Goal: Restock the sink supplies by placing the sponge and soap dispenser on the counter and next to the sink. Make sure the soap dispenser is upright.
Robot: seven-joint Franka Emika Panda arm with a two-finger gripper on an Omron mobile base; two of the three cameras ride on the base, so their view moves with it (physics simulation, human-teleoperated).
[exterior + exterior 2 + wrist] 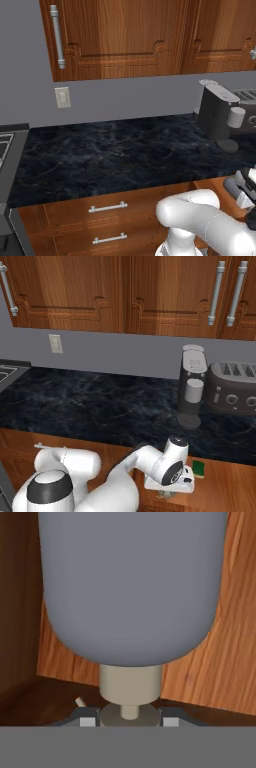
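Hand view: soap dispenser [131,587] neck sits between the closed fingers [88,722].

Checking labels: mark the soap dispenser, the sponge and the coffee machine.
soap dispenser [131,587], hand view, grey body.
sponge [199,468], right base view, green top.
coffee machine [193,387], right base view, front.

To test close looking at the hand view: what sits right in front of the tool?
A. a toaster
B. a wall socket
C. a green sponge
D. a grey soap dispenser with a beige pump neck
D: the grey soap dispenser looms in the hand view, its beige pump neck toward the tool, wood panels behind it.
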